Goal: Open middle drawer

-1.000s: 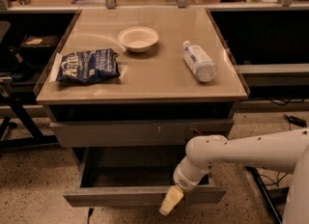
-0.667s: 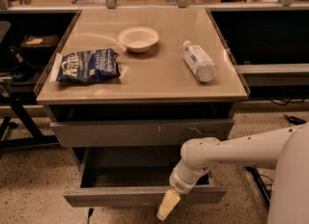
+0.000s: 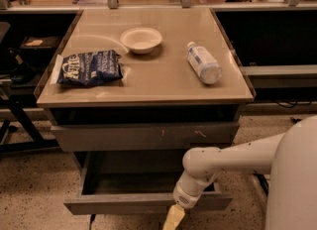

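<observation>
- Cabinet top [image 3: 163, 83]: tan and flat, carrying 3 items.
- Bowl [image 3: 141, 39]: 1, white, round, upright, at the rear centre of the top.
- Snack bag [image 3: 89, 68]: 1, dark blue, crinkled, lying flat near the left edge, just in front and to the left of the bowl. It has white lettering on its face that is too blurred to read.
- Bottle [image 3: 203, 63]: 1, clear plastic, lying on its side on the right half of the top, well apart from the bowl. Its pale wrap label has blue print that is not legible.
- Scratched drawer front [image 3: 124, 136]: grey, directly under the top, with pale scratch marks right of centre and a dark gap above it.
- Middle drawer [image 3: 119, 204]: grey, with a plain flat front, below the scratched front. It is pulled well out toward the camera, so its dark, shallow interior shows from above.
- Arm [image 3: 233, 154]: white, entering from the lower right and bending down over the drawer's right front corner.
- Gripper [image 3: 173, 218]: yellowish tip at the bottom edge of the view, overlapping the lower edge of the middle drawer's front, right of centre. Whether it is open or closed cannot be told, but it has hold of nothing.
- Floor [image 3: 29, 189]: speckled and light.
</observation>
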You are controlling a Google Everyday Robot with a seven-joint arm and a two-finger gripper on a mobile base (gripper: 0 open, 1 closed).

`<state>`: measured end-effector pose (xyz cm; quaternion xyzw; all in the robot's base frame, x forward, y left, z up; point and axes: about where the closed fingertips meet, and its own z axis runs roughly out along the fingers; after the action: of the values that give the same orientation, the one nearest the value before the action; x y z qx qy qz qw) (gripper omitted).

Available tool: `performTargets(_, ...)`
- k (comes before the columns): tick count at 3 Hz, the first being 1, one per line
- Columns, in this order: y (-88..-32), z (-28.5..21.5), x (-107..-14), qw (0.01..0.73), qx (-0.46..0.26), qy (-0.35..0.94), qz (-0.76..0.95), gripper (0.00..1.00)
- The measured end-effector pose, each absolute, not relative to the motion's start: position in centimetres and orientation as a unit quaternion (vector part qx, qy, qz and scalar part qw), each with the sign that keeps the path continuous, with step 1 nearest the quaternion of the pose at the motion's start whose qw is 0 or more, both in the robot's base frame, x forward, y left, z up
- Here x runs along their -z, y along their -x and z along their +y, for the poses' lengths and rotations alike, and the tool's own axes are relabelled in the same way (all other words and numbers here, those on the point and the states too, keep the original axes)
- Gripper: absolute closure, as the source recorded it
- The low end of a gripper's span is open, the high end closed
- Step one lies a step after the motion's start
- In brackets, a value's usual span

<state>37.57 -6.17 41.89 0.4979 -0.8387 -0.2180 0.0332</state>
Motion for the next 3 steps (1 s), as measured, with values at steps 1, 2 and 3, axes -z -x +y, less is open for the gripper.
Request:
performTargets(1,-35.5,-6.9,-42.7,0.05,0.227,-0.503,-0.832,0.0)
performTargets(2,-32.8,-8.2,-43.9,0.07,0.244,-0.501,-0.827,0.0)
performTargets(3,-30.7,-9.3,-44.6,0.093,0.259,-0.496,-0.824,0.0)
